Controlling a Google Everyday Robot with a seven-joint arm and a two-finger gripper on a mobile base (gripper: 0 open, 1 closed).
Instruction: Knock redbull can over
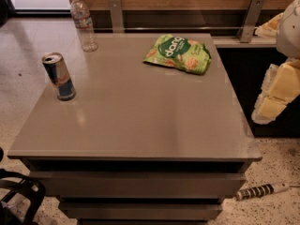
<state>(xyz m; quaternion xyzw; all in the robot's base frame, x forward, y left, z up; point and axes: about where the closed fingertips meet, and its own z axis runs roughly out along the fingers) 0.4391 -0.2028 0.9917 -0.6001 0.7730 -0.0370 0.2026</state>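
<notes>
A grey table (140,125) filled the frame. We saw the redbull can (59,77) upright near its left edge, a water bottle (83,23) at upper left, and a green snack bag (179,54) above centre. The gripper (276,90) hung at the right edge, beside the table; it was open.

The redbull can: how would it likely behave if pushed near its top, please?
The redbull can stands tall and slim, so it probably tips easily; being round, it may then roll. The gripper sits at the right edge, away.
</notes>
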